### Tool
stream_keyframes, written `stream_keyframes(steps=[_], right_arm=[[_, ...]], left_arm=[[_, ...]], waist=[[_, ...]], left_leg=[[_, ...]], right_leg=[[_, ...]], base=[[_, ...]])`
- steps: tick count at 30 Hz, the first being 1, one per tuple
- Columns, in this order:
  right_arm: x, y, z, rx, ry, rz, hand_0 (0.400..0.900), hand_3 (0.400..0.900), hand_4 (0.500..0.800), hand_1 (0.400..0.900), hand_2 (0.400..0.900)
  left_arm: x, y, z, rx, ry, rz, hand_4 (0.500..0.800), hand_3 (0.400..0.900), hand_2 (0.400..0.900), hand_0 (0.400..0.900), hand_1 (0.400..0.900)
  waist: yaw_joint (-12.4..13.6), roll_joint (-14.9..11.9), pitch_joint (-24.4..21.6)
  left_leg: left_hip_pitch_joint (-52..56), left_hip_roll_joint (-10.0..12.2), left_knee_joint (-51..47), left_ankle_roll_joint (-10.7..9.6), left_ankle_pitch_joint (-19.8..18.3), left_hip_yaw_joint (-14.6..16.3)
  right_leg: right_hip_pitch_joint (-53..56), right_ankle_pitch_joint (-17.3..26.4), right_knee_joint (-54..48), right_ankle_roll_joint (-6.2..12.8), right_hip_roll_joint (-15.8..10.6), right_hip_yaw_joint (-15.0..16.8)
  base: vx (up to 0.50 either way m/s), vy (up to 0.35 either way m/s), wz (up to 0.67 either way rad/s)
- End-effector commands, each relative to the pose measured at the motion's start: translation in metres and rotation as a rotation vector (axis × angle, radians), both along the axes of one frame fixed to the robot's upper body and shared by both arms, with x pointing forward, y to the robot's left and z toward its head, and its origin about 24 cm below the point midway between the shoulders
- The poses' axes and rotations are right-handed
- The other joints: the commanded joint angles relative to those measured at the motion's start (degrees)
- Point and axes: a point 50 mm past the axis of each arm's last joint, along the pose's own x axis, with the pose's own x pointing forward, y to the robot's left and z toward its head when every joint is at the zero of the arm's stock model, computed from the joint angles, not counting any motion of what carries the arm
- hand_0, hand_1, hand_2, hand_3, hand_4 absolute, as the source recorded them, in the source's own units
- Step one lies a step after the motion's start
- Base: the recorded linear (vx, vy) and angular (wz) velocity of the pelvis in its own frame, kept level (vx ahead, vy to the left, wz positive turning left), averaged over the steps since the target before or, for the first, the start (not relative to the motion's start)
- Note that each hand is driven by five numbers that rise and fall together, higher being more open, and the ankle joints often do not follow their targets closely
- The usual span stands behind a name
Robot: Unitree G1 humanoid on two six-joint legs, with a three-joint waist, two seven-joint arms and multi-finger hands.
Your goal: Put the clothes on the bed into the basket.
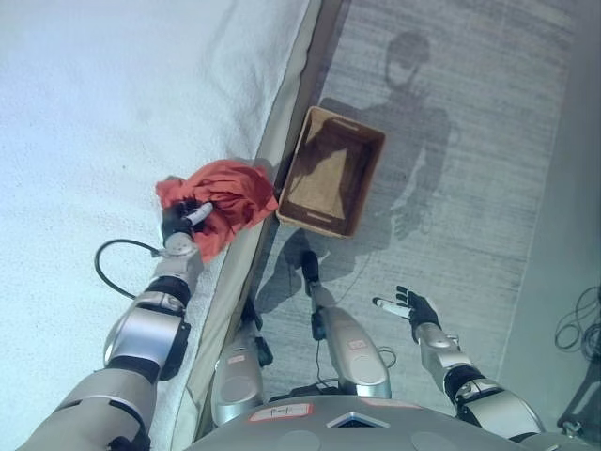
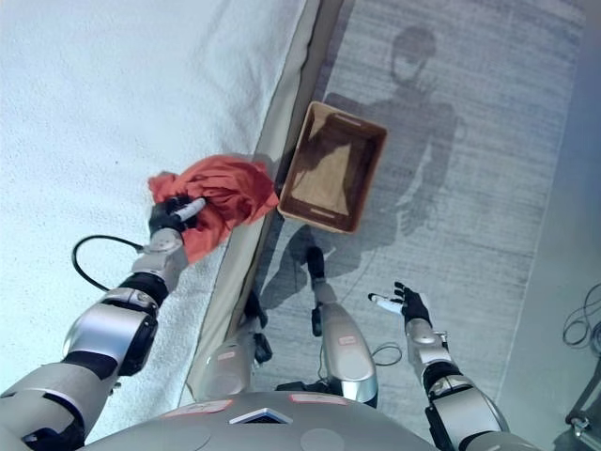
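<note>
The robot's right hand (image 1: 410,307) hangs over the grey carpet (image 1: 488,169) near the lower right, fingers spread and straight, holding nothing. Farther out on the other side, the left hand (image 1: 185,222) reaches over the white bed (image 1: 103,103) at its right edge, fingers curled into a crumpled red garment (image 1: 225,195). The cloth is bunched around the hand and drapes over the bed's edge, its far corner hanging toward the floor. Just beyond it, on the carpet beside the bed's edge, stands a brown rectangular basket (image 1: 364,183) with handle slots in its end walls. The garment's corner lies near the basket's nearest corner; whether they touch cannot be told.
</note>
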Motion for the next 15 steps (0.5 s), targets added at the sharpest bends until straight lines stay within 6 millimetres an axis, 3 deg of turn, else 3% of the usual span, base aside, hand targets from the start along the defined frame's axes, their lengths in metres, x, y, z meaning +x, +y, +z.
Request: stream_keyframes(steps=[1,6,15], right_arm=[[-0.027,-0.034,-0.002,-0.081,0.063,-0.119,0.9,0.9,0.8,0.9,0.9],[-0.038,-0.042,-0.003,-0.091,0.09,-0.128,0.9,0.9,0.8,0.9,0.9],[-0.056,-0.058,-0.002,-0.108,0.122,-0.155,0.9,0.9,0.8,0.9,0.9]], left_arm=[[0.031,-0.032,0.033,-0.169,-0.241,-0.005,0.5,0.4,0.4,0.4,0.4],[0.041,-0.056,0.046,-0.202,-0.306,-0.087,0.5,0.4,0.4,0.4,0.4],[0.058,-0.079,0.073,-0.131,-0.379,-0.251,0.5,0.4,0.4,0.4,0.4]], waist=[[0.12,4.07,-0.74],[-1.01,5.36,-2.22],[-2.96,8.65,-2.92]], left_leg=[[1.0,0.76,-0.31,-0.58,-2.01,-1.65],[4.36,0.46,-0.31,-0.4,-3.07,0.14],[6.38,-0.12,-0.31,-0.07,-3.94,3.42]], right_leg=[[5.93,-7.05,-0.05,2.99,3.15,-1.21],[8.36,-7.95,-0.05,2.85,3.44,0.19],[8.81,-8.15,-0.04,2.88,3.91,3.1]], base=[[0.02,0.0,-0.13],[0.04,-0.002,-0.22],[0.01,0.0,-0.27]])
